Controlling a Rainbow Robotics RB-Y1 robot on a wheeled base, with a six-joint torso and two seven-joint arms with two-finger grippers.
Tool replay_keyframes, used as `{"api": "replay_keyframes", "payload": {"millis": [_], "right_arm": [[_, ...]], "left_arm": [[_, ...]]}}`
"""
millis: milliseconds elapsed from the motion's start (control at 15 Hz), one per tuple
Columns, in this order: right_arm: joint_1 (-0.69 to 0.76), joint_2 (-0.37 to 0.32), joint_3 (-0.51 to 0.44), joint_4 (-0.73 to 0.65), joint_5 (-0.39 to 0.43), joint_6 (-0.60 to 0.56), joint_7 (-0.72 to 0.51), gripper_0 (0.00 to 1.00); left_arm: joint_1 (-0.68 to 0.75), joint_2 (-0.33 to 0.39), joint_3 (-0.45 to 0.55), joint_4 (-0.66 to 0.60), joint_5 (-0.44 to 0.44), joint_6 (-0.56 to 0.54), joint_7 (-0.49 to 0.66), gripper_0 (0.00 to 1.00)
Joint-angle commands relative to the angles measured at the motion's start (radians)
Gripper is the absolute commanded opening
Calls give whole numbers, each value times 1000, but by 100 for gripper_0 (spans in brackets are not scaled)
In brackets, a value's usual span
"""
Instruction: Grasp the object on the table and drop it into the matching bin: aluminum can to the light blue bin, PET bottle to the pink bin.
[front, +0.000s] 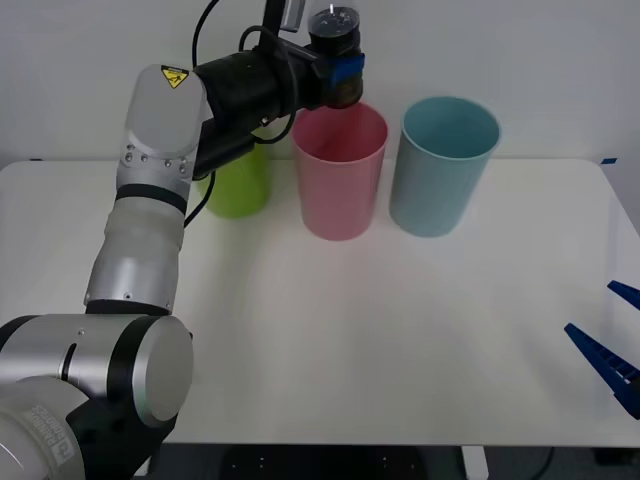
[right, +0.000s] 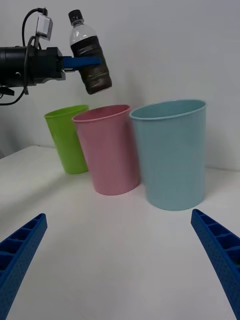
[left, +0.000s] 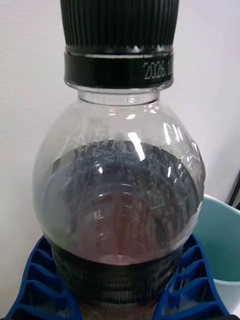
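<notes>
Three tapered round plastic bins stand in a row at the far side of the white bench: a lime green bin, the pink bin and the light blue bin, all smooth-walled, open-topped and close beside one another. Left claw is raised above the bench and pinches the PET bottle across its dark brown body, its blue ribbed fingers cupping the curved wall from both sides; the bottle hangs cap-up, slightly tilted, over the rim region of the pink bin, a placement judged to prepare a straight drop into the matching container. From the right wrist view the bottle appears above and slightly toward the green bin's side, so exact centring over the pink opening cannot be confirmed. Bottle details: clear shoulder beaded with droplets, black ridged screw cap, printed date band on the neck ring. Right claw is held raised near the bench's right edge, its fingers spread wide and holding nothing, well apart from the bins.
</notes>
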Motion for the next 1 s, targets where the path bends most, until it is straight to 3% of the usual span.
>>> {"api": "replay_keyframes", "payload": {"millis": [67, 133, 200, 667, 1000], "right_arm": [[0, 0, 0, 0, 0, 0, 0, 100], [0, 0, 0, 0, 0, 0, 0, 100], [0, 0, 0, 0, 0, 0, 0, 100], [0, 0, 0, 0, 0, 0, 0, 100], [0, 0, 0, 0, 0, 0, 0, 100]], "left_arm": [[0, 0, -1, 0, 0, 2, 2, 8], [1, 0, -3, 2, 0, 4, 0, 33], [1, 0, -4, 0, 1, 7, -1, 100], [9, 2, -3, 0, 39, 7, 2, 100], [63, 29, -15, 0, 174, 5, -35, 100]]}}
